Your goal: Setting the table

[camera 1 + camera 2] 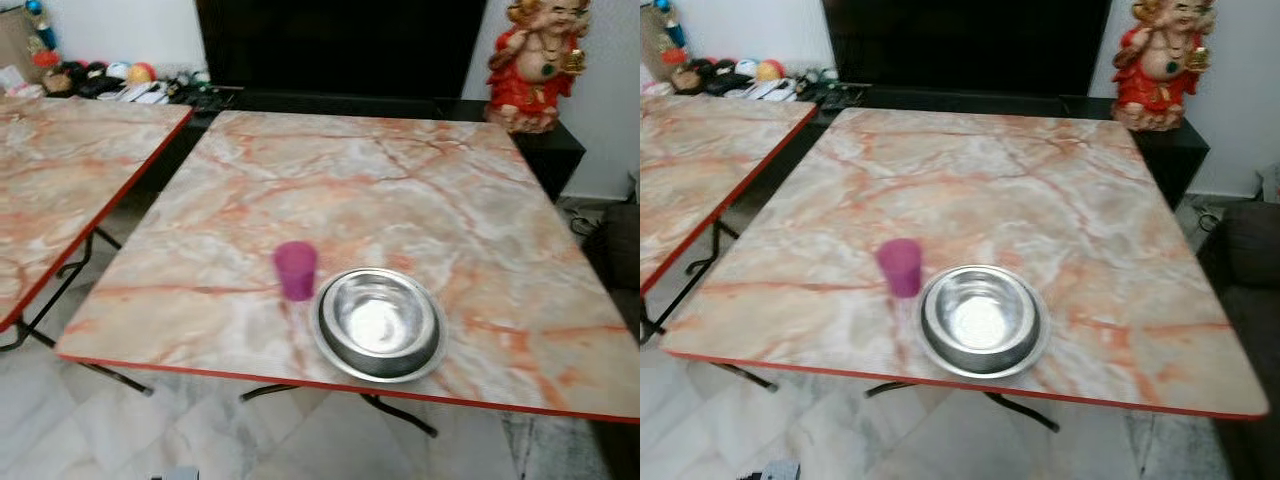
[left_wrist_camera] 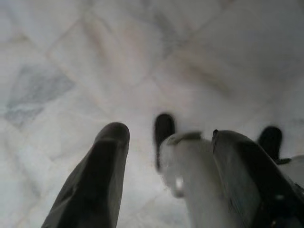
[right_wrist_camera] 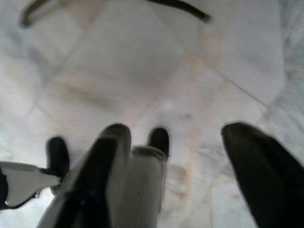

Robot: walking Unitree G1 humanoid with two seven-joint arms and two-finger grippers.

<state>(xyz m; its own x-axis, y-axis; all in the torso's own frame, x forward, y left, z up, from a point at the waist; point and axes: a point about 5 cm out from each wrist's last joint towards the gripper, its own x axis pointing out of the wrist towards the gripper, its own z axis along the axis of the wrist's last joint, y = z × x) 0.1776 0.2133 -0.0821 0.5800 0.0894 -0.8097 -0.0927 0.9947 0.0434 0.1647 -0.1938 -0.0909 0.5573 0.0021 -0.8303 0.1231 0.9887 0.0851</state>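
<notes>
the bowl [image 1: 380,325] sits near the table [image 1: 400,190] front edge, cup [image 1: 296,270] just beside it; left gripper [image 2: 164,156] and right gripper [image 3: 183,156] hang released over floor; next likely fetching more tableware.

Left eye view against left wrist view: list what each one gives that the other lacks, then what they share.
Left eye view gives: the square marble-patterned folding table with a red edge, and near its front edge a small purple plastic cup standing upright just left of a round stainless steel bowl; a red and gold figurine behind; a second matching table to the left.
Left wrist view gives: the left gripper, its two black fingers apart, pointing down at the floor.
Shared: the pale marble floor tiles.
</notes>
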